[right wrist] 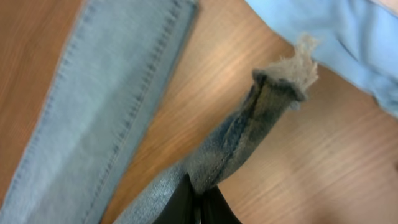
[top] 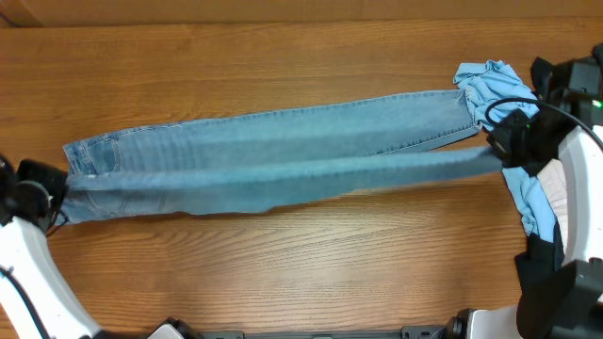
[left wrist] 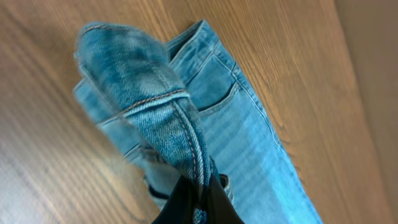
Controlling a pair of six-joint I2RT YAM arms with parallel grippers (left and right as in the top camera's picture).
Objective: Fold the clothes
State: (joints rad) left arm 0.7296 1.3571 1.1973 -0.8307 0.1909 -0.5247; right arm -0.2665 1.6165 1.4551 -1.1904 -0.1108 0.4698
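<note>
The light-wash denim jeans (top: 273, 151) lie stretched across the table, waistband at the left, hems at the right. My left gripper (top: 52, 193) is shut on the waistband edge (left wrist: 186, 146) and holds it bunched above the table; a stitched pocket (left wrist: 214, 93) shows below. My right gripper (top: 504, 141) is shut on the near leg's frayed hem (right wrist: 280, 84), lifted off the table. The other leg (right wrist: 106, 99) lies flat to the left in the right wrist view.
A sky-blue T-shirt (top: 495, 89) (top: 528, 202) lies crumpled at the right end, running down under my right arm; it also shows in the right wrist view (right wrist: 336, 37). Bare wooden table (top: 283, 56) lies behind and in front of the jeans.
</note>
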